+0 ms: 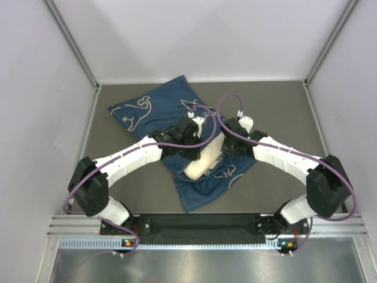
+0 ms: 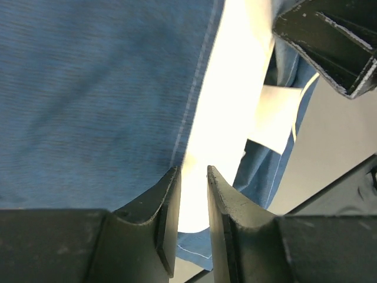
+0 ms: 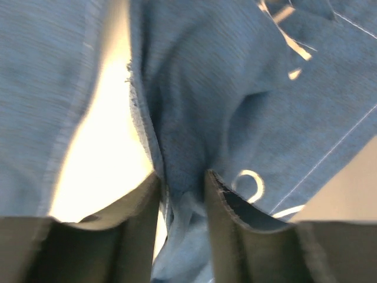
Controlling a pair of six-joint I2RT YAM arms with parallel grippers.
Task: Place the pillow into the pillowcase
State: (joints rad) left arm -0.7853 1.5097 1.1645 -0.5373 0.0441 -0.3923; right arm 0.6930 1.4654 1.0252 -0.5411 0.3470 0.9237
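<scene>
- Near corner: the dark blue, denim-like fabric pillowcase [image 1: 194, 196] with white line drawings lies diagonally on the dark grey surface [image 1: 277, 112]. Its near corner is slack and unheld. Risk: this loose end may drag along with the load instead of staying put, so nothing goes deeper.
- Middle, the task's thing: the plump cream-white quilted pillow [image 1: 203, 164] sits between the two arms, partly covered by blue cloth, with one cream face exposed. Judged partway in at most.
- Left pincer [image 2: 192, 177]: the jaws are almost together, with cream material in the narrow gap and the blue hem ending just at one finger. Whether it clamps the pillow, the hem or nothing cannot be told. Risk: if only the pillow is held, the opening is unsupported on this side and may fold under.
- Right pincer [image 3: 181, 183]: closing on a bunched fold of the pillowcase, with the pillow showing just beside it. Risk: so thick a fold may take in both layers and pinch the mouth shut, or the cloth may slip out under a pull.
- Small white tag [image 2: 274, 118]: shows beside the blue edge and may snag on the hem.
- Far part: the rest of the pillowcase lies flat toward the back-left. Risk: layers clinging together there would block the pillow's leading end.
</scene>
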